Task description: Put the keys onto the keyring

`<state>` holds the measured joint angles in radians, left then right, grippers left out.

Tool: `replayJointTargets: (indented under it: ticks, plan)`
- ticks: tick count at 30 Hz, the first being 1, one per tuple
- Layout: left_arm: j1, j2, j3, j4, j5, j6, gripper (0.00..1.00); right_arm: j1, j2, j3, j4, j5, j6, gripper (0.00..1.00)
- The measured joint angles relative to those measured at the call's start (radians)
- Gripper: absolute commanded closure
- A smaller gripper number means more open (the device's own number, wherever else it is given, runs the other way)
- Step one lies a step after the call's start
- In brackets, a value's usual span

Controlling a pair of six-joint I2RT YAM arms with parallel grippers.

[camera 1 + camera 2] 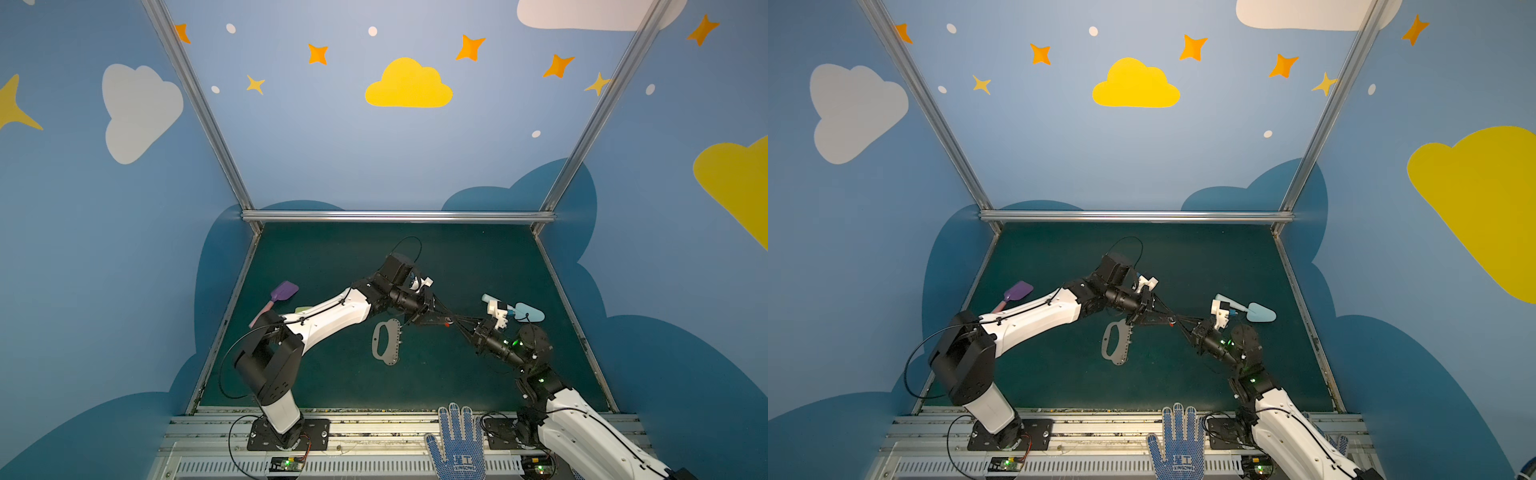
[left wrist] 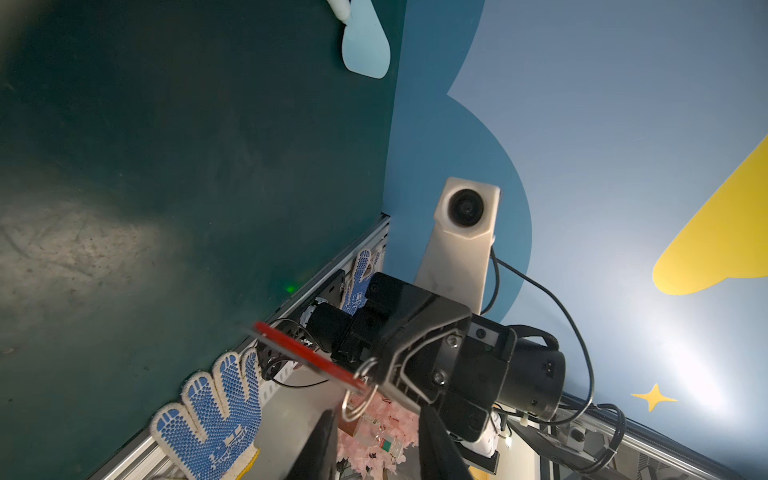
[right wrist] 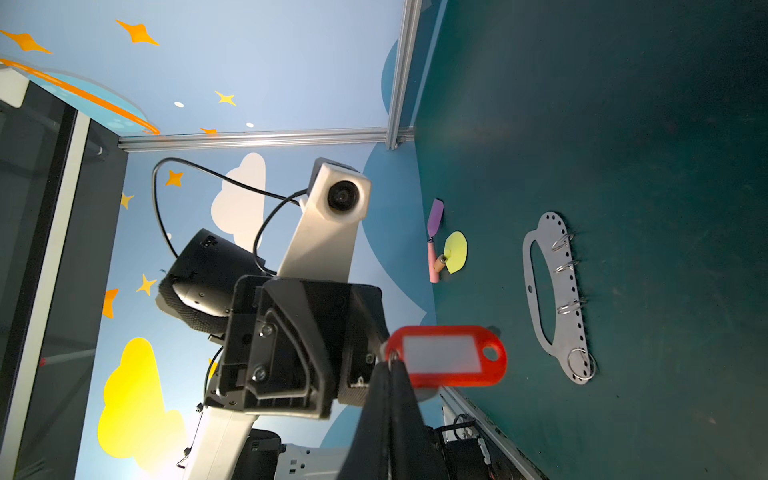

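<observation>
**Top views.** Both arms stretched toward mid-table, tips facing each other above the green mat. The left gripper and the right gripper were almost touching. The keys showed only as a red speck between them, clear of the mat. The keyring lay flat on the mat in both top views, near the left gripper and on the robot's side of it.

**Left wrist.** The left gripper's jaws stood narrowly apart. I could not make out anything clamped in the gap. A split ring hung just ahead of the gap. The red tag jutted from it, edge-on.

**Right wrist.** The right gripper's jaws were pressed together on the ring at the tag's end. The tag faced the lens, its pale label showing. The keyring lay well apart from it on the mat, with several wire rings through its holed edge. A purple shovel and a yellow shovel lay beside the wall.
</observation>
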<state>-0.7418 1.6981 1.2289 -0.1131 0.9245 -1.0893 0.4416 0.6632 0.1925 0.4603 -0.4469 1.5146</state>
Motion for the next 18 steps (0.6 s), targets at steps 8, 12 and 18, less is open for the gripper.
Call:
replayJointTargets:
  ticks: [8,12,18]
  plan:
    - [-0.005,0.000,-0.016,0.008,-0.015,-0.008,0.68,0.000,-0.002,0.000,0.013,0.006,0.010,1.00]
    - [-0.006,0.002,-0.016,0.027,-0.015,-0.016,0.73,0.000,-0.002,0.000,0.018,0.006,0.016,1.00]
    - [-0.006,0.009,-0.014,0.037,-0.016,-0.023,0.79,0.001,0.001,0.000,0.031,0.004,0.024,1.00]
